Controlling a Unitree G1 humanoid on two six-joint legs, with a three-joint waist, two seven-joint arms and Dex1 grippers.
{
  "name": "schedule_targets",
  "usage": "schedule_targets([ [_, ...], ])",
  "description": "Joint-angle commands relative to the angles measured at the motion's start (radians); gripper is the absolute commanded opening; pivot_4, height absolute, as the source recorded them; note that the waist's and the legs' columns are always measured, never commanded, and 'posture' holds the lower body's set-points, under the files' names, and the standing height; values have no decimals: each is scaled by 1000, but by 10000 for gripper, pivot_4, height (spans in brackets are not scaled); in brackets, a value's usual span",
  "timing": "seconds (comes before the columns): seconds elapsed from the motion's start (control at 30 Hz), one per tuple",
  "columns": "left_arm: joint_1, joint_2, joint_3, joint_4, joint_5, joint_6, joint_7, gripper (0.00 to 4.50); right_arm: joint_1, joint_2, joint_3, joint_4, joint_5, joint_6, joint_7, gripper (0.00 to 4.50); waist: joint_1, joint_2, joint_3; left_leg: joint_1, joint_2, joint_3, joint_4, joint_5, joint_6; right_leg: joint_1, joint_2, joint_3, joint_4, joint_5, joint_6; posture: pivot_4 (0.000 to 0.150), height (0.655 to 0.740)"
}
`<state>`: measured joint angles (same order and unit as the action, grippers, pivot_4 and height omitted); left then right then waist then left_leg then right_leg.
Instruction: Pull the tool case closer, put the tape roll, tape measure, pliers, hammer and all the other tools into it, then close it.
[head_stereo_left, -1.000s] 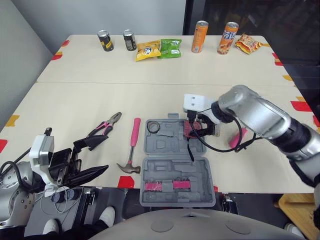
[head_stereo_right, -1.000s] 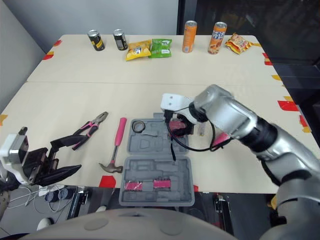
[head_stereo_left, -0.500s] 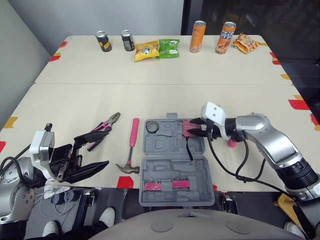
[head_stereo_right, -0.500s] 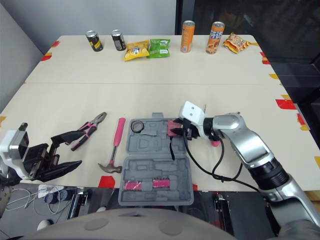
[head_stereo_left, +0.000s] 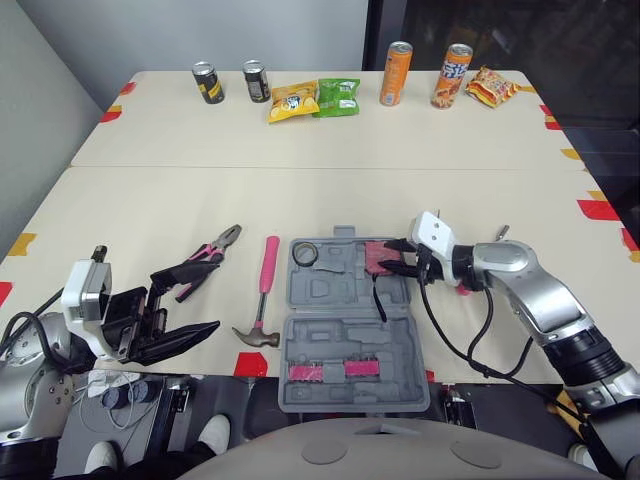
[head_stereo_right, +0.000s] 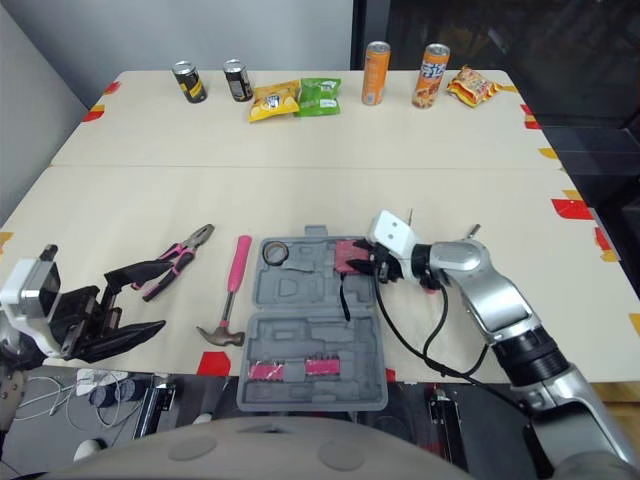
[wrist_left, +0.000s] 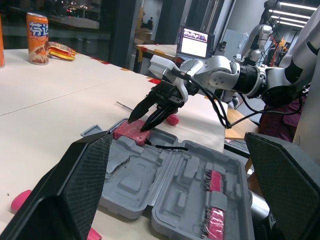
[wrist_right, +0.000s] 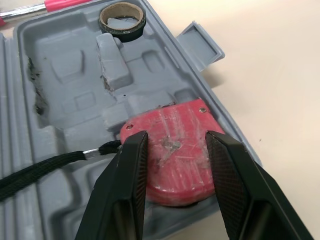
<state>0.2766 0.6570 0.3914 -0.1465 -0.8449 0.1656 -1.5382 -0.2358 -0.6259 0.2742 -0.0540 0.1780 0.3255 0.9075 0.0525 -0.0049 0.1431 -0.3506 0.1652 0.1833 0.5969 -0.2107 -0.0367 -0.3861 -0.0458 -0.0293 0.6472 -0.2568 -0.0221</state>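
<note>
Right jaws: open, straddling the tape measure (wrist_right: 172, 150), not clamped.
Left jaws: open, empty, at 9 o'clock of the tool case (head_stereo_left: 330, 300).
Tape measure: in the case pocket at 1 o'clock; tape roll (head_stereo_left: 306, 254) at 11.
Advice: lift straight clear; tuck the strap (head_stereo_left: 378, 296) inside before taking the pliers (head_stereo_left: 212, 250) and hammer (head_stereo_left: 264, 290).
</note>
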Motion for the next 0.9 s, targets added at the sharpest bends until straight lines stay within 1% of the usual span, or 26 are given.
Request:
schedule_targets([
  [0.03, -12, -7, -1, 5, 10, -18, -9, 45000, 14, 10, 69, 151, -88, -38, 9, 19496, -2, -1, -2, 0, 0, 0, 0, 0, 0, 0, 0, 0, 0, 0, 0, 1500, 7400],
  [0.17, -23, -19, -9, 16, 24, -26, -7, 45000, 15, 35, 92, 248, -113, -79, 15, 19496, -8, -5, -11, 4, 1, 0, 0, 0, -1, 5, 1, 0, 0, 0, 0, 1500, 7400],
  [0.23, -24, -26, -12, 12, 31, -24, 10, 45000, 20, 42, 75, 259, -108, -113, 9, 19496, -10, -8, -14, 8, 1, 0, -1, -2, -3, 9, 1, 0, -1, -1, -1, 1500, 7400],
  [0.3, -23, -35, -10, 3, 35, -17, 42, 45000, 30, 53, 20, 229, -60, -136, 5, 19496, -9, -8, -14, 12, 2, 0, -1, -5, -8, 13, 2, 0, -2, -1, -1, 1500, 7400],
  [0.37, -21, -54, -4, -4, 37, -10, 96, 45000, 46, 63, -51, 178, 9, -169, 13, 19496, -4, -7, -14, 16, 2, 0, -3, -6, -10, 17, 2, 0, -5, -1, -1, 1500, 7400],
  [0.43, -14, -85, -1, -25, 47, 6, 196, 45000, 64, 103, -154, 126, 125, -218, 23, 19496, 2, -7, -11, 15, 2, 0, -3, -6, -10, 17, 2, 0, -6, -1, -1, 1500, 7400],
  [0.5, -12, -109, -1, -49, 51, 20, 278, 45000, 82, 120, -211, 83, 187, -240, 38, 19496, 4, -5, -8, 12, 2, 0, -3, -5, -9, 14, 2, 0, -7, -1, -1, 1500, 7400],
  [0.57, -15, -148, 5, -75, 61, 13, 366, 45000, 104, 117, -232, 22, 182, -250, 19, 19496, 4, -5, -8, 5, 2, 0, -3, 0, -1, 8, 2, 0, -7, -1, -1, 1500, 7400],
  [0.6, -22, -166, 11, -88, 64, 14, 420, 45000, 112, 120, -239, -9, 189, -240, 7, 19496, 4, -5, -8, 0, 2, -1, -2, 0, 0, 4, 2, -1, -6, 0, 0, 1500, 7400],
  [0.73, -23, -195, 4, -176, 87, 77, 628, 45000, 157, 129, -276, -112, 229, -206, -23, 19496, -1, -5, -7, -1, 5, -2, -2, 0, 0, 3, 5, -2, -7, 0, -1, 1500, 7400],
  [0.8, -1, -169, -7, -209, 97, 120, 666, 45000, 194, 121, -301, -155, 269, -192, -12, 19496, -1, -5, -7, -1, 5, -2, -3, 0, -1, 3, 6, -2, -7, 0, -1, 1500, 7400],
  [0.9, 25, -128, 40, -200, 40, 171, 651, 45000, 272, 76, -327, -204, 296, -182, 31, 19496, -2, -4, -3, 0, 5, -2, -3, 0, -1, 3, 6, -2, -8, 0, -1, 1500, 7400],
])
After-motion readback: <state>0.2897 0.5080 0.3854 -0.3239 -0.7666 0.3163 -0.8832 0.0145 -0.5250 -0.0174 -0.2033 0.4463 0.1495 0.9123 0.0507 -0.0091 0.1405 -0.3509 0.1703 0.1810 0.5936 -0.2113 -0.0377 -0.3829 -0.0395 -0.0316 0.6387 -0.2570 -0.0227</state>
